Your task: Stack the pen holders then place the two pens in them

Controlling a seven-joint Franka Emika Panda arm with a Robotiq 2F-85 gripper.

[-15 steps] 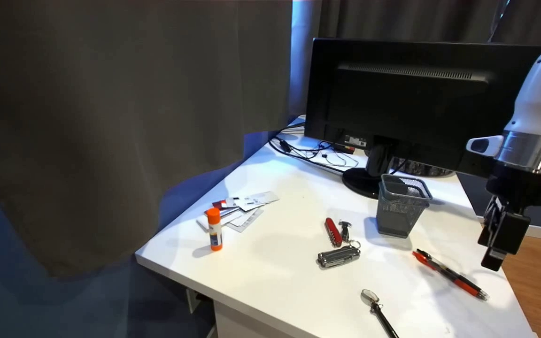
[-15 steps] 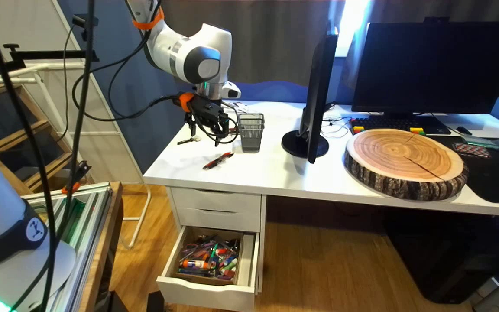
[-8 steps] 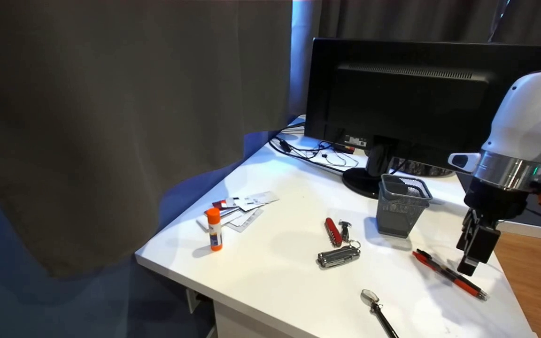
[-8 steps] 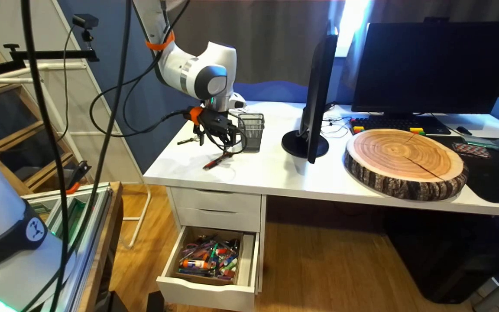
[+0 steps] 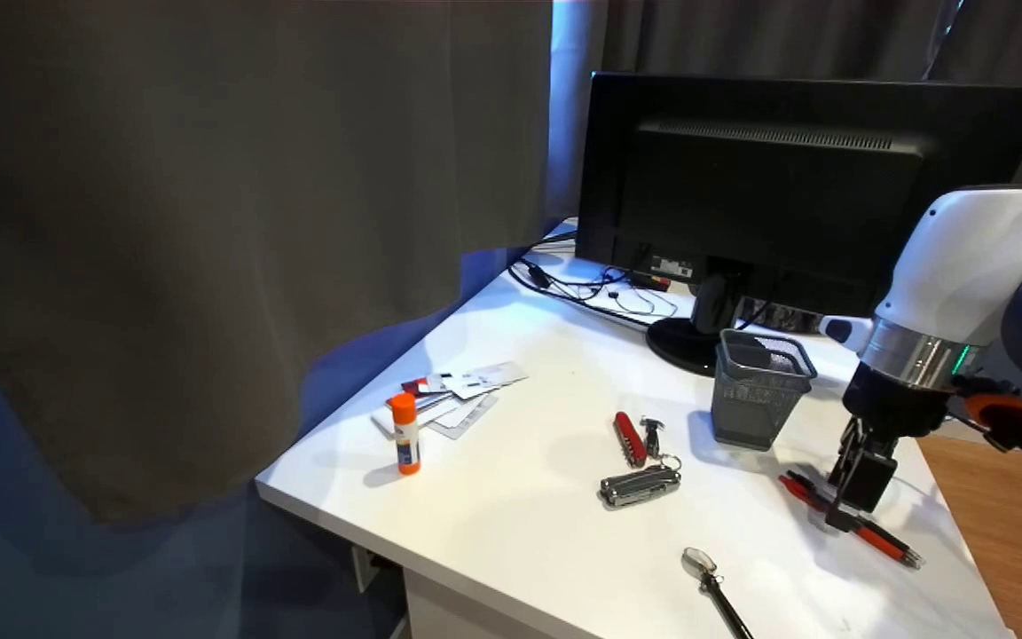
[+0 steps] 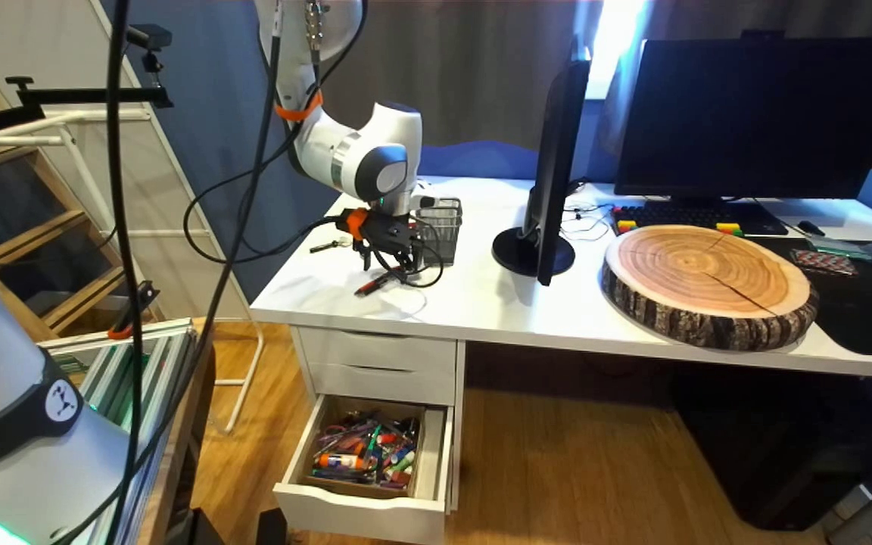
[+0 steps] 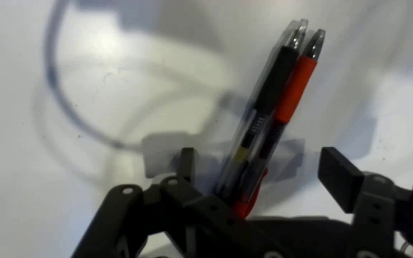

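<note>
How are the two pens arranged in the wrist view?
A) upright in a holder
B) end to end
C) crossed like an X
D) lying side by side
D: the black pen runs alongside the red pen, both seen in the gap of the open claw.

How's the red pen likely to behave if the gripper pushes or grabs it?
The red pen is probably light and stiff, being slim and straight. Its clip, sticking out sideways, should limit rolling. The black pen lies alongside, so it may get dragged along.
</note>
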